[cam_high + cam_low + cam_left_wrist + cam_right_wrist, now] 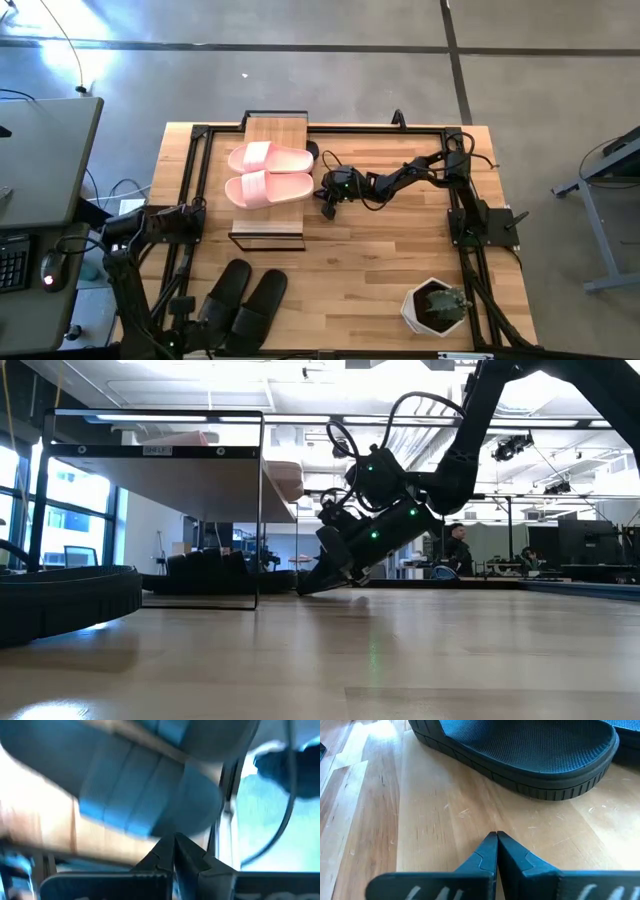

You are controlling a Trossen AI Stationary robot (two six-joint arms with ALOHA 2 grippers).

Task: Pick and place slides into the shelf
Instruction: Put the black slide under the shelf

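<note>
The shelf [270,180] stands at the table's far middle with a pale pink pair of slides [268,175] lying flat on its plank top. Under it lie dark slides [205,572]. One black slide [530,755] lies sole-down on the table just ahead of my right gripper [496,836] [310,585], which is shut, tilted down and low over the wood to the right of the shelf. Another black pair [240,300] lies near the table's near left corner. My left gripper [174,840] is shut and points down above one of them [150,785], apart from it.
A white pot with a plant [435,305] stands at the near right corner. A black metal frame [200,135] runs around the tabletop. Bare wood lies between the shelf and the pot. People show in the room far behind the table [455,545].
</note>
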